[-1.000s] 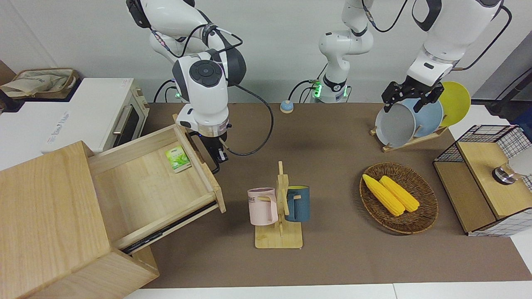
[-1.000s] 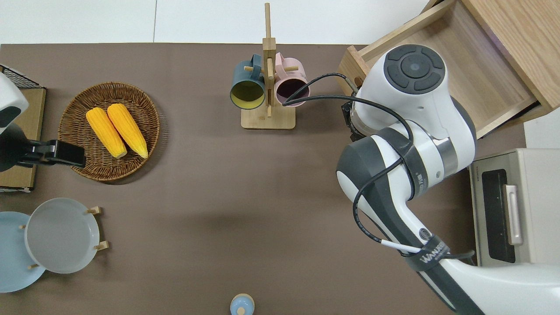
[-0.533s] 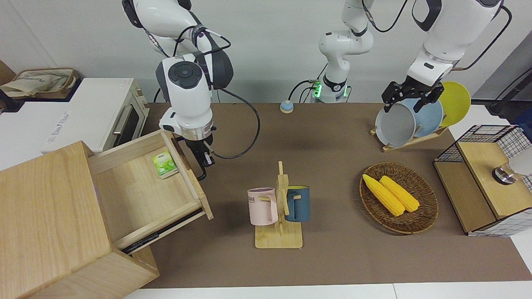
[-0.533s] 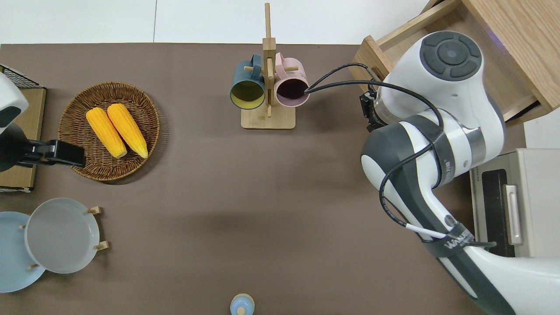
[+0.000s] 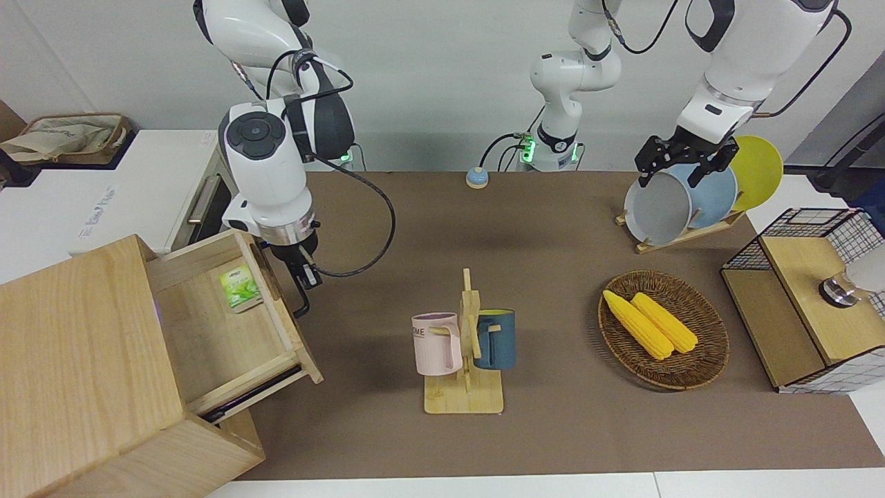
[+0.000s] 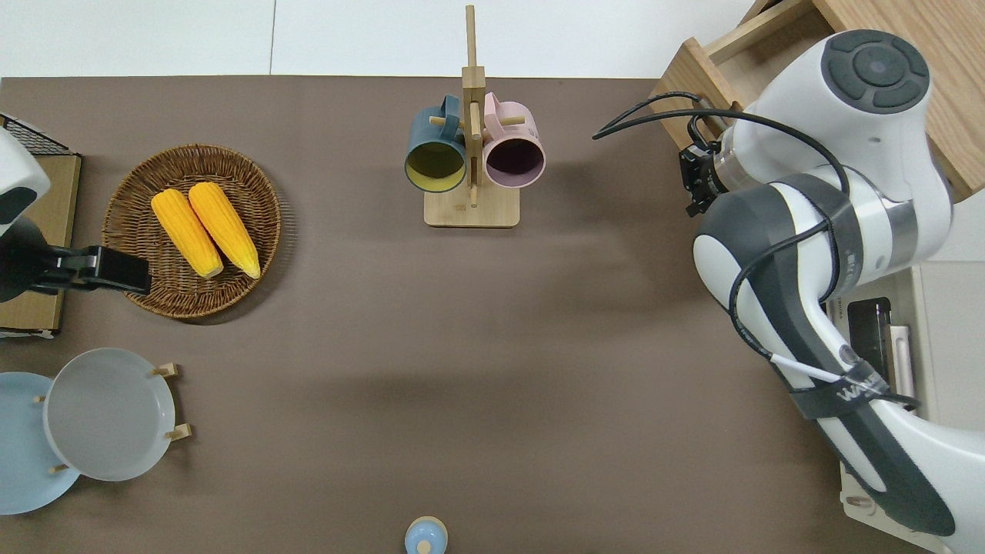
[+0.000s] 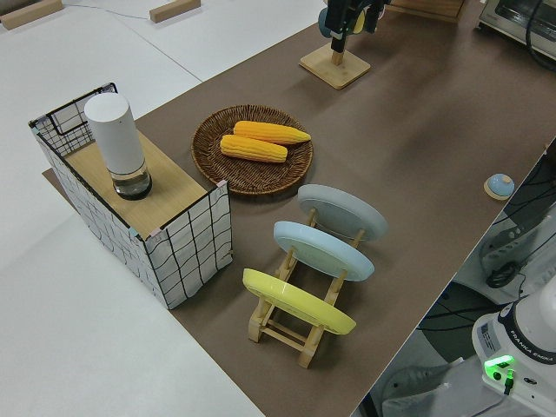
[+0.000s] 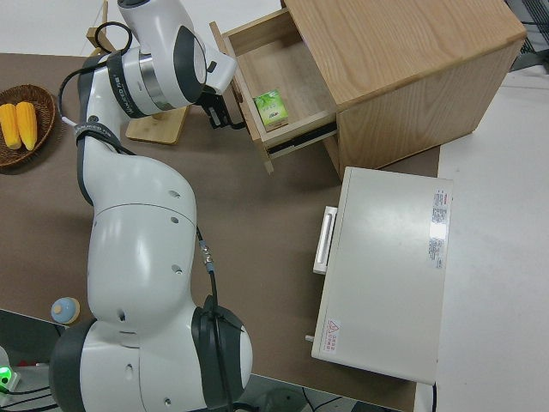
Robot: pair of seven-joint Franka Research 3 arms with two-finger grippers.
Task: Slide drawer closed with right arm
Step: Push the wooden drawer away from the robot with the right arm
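Drawer [image 5: 228,332] half out, green packet [image 5: 240,288] inside; right claw [image 5: 301,294] state unclear.

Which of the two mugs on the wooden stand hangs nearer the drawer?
The pink mug, hanging on the drawer's side of the stand; the dark blue mug hangs opposite.

two robot arms: the right arm [image 5: 266,149] and the left arm [image 5: 733,66]. one wooden cabinet [image 5: 83,360] with one drawer [image 5: 228,332]. one green packet [image 5: 240,287] in the drawer. one toaster oven [image 8: 390,275]. two mugs: pink mug [image 5: 437,343], blue mug [image 5: 496,338], on one mug stand [image 5: 464,398]. one wicker basket [image 5: 712,360] holding two corn cobs [image 5: 650,324]. three plates [image 7: 323,250] in one plate rack [image 7: 287,328]. one wire rack [image 7: 187,239]. one white cylinder [image 7: 117,139].
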